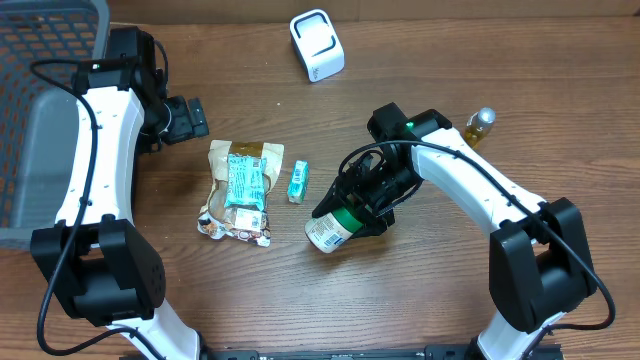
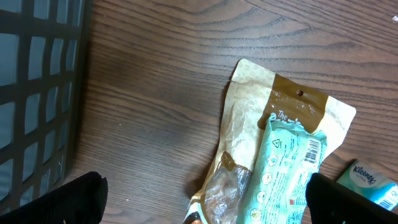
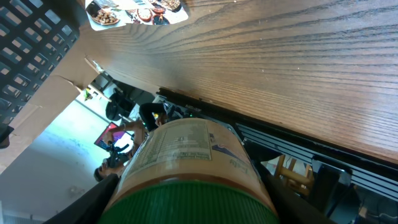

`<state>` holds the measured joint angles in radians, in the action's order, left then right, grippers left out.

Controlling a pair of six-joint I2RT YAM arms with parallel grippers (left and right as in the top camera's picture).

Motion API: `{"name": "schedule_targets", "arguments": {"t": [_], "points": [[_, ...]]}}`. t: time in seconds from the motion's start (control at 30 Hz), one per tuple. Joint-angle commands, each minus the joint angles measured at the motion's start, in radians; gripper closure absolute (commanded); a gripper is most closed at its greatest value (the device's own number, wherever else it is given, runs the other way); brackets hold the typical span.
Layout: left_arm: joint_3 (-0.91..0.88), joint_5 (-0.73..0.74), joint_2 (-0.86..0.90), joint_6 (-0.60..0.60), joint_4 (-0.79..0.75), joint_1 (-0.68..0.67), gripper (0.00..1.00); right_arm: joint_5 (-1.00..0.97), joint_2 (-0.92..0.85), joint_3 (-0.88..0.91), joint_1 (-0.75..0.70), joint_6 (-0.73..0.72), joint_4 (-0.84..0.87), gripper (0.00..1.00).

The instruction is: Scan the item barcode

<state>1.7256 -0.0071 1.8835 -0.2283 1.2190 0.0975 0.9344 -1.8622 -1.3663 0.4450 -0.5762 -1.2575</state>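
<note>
My right gripper (image 1: pixel 362 203) is shut on a jar (image 1: pixel 328 231) with a green lid and a tan printed label. The jar is tilted on its side with its base towards the table's front left. In the right wrist view the jar (image 3: pixel 186 155) fills the space between both fingers (image 3: pixel 93 202), label text facing up. A white scanner (image 1: pixel 317 44) stands at the back centre, well apart from the jar. My left gripper (image 1: pixel 190 118) hangs open at the back left, with nothing between its jaws, above the top edge of a brown snack bag (image 2: pixel 249 143).
On the brown snack bag (image 1: pixel 240 190) lies a teal packet (image 1: pixel 245 180), with a small tissue pack (image 1: pixel 297 182) beside it. A bottle with a silver cap (image 1: pixel 481 124) stands at the right. A dark mesh basket (image 1: pixel 40 100) fills the left side.
</note>
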Motion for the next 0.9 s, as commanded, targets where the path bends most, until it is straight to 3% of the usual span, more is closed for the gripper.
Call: {"name": "schedule_targets", "arguments": {"t": [0.0,0.23,0.87], "points": [[-0.005,0.007,-0.006,0.015,-0.001,-0.006,0.01,0.025,0.003,-0.029,-0.002,-0.003,-0.001,0.75],[-0.005,0.007,-0.006,0.015,-0.001,-0.006,0.0,0.019,0.003,-0.029,-0.002,-0.003,0.002,0.75],[-0.005,0.007,-0.006,0.015,-0.001,-0.006,0.0,-0.256,0.003,-0.029,-0.002,-0.003,0.089,0.75]]}}
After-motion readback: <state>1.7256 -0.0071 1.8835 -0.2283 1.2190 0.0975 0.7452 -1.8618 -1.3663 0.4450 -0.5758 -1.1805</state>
